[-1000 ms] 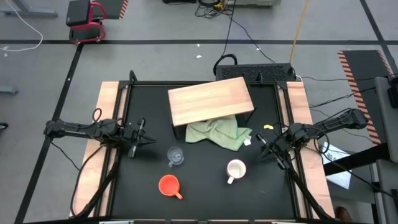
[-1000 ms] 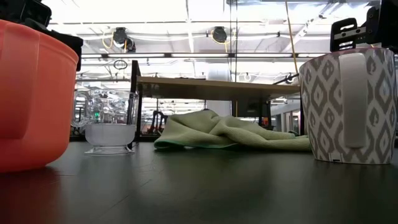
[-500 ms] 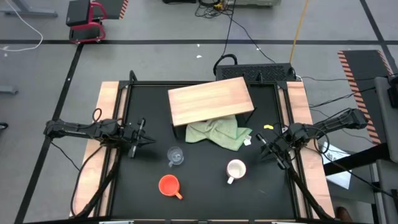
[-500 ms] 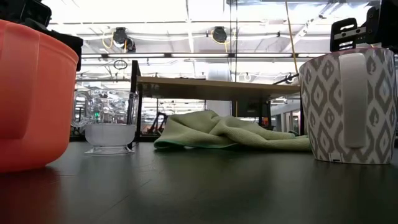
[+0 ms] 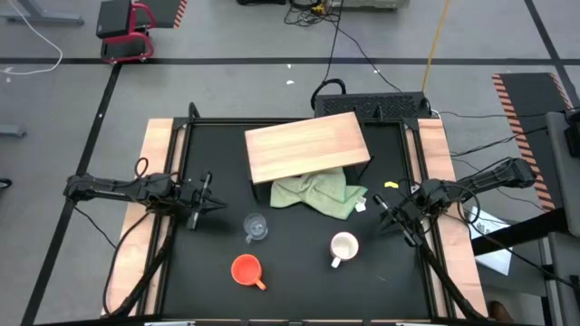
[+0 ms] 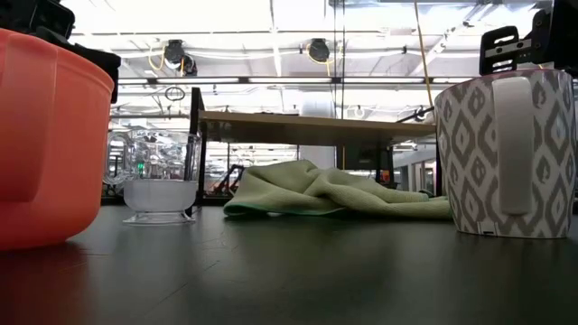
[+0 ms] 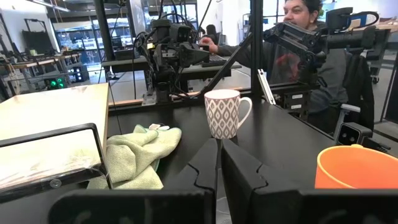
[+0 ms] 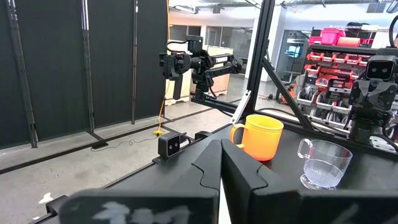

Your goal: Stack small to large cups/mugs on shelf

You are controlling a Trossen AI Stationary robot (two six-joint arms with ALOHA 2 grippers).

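While both arms wait at the worktop's (image 5: 217,154) side edges, the left tool (image 5: 210,206) is nearly closed with nothing in it and the right tool (image 5: 384,211) is fully closed, also empty. The shelf (image 5: 306,145) stands at the far middle of the worktop, raised on dark legs, a green cloth (image 5: 319,192) bunched partly under its near edge. The glass cup (image 5: 256,226) sits near the worktop's centre. The orange mug (image 5: 246,269) stands by the near edge, left of middle; the white mug (image 5: 343,246) is right of middle, near the right tool. A person (image 7: 311,56) sits beyond the worktop.
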